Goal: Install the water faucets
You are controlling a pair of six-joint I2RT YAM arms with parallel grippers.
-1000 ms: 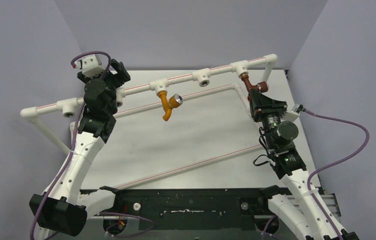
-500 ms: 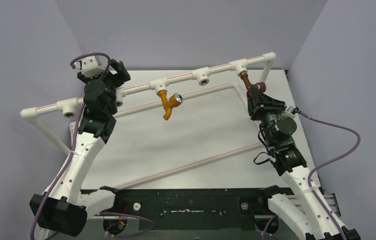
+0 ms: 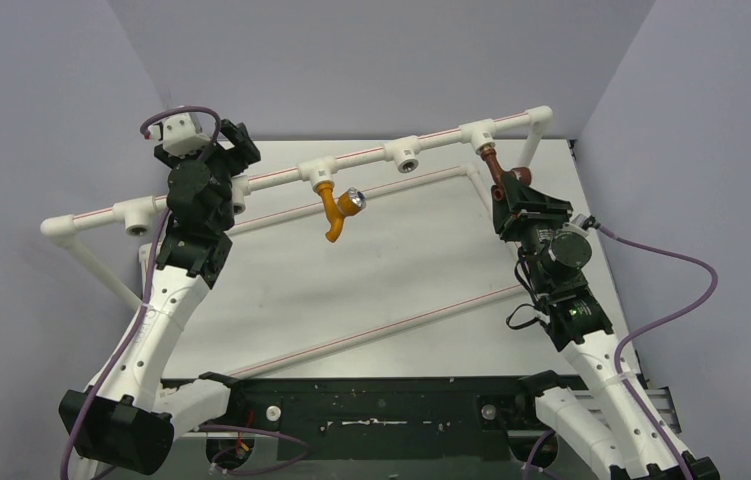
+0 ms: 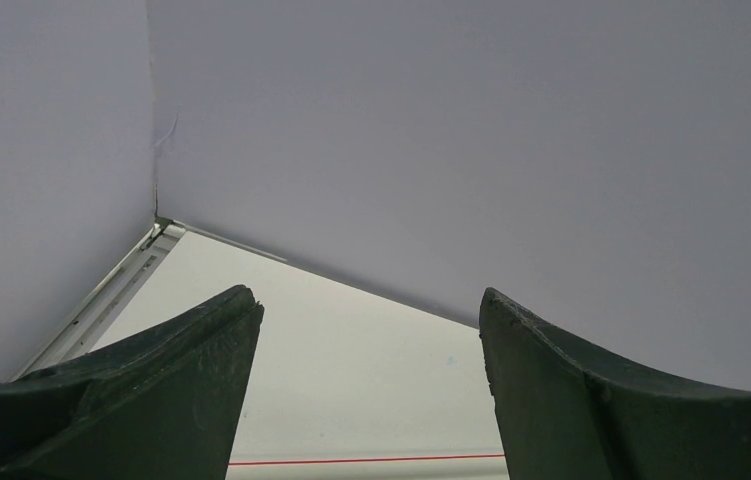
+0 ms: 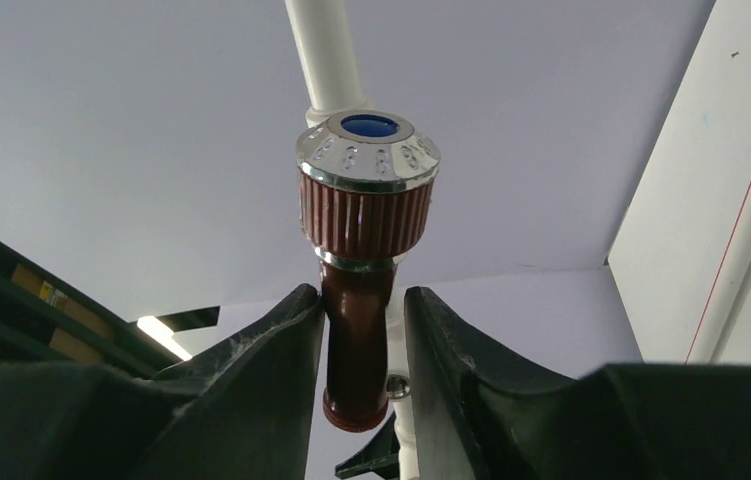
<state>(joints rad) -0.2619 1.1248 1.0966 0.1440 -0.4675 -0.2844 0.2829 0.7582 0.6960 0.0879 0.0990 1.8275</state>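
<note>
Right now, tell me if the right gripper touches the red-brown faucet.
Touching. Right wrist view: one finger lies against the red-brown faucet; a sliver of gap beside the other.

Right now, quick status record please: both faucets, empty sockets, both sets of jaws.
orange-yellow faucet: hanging from a tee on the pipe rail, spout down
red-brown faucet: stem up at the rightmost tee, spout between the right jaws
right jaws: close on both sides of the spout, with a sliver of gap on one side; unclear if gripping
left jaws: wide open, nothing between them, up by the rail's left part
empty sockets: one between the faucets, two at the left
</note>
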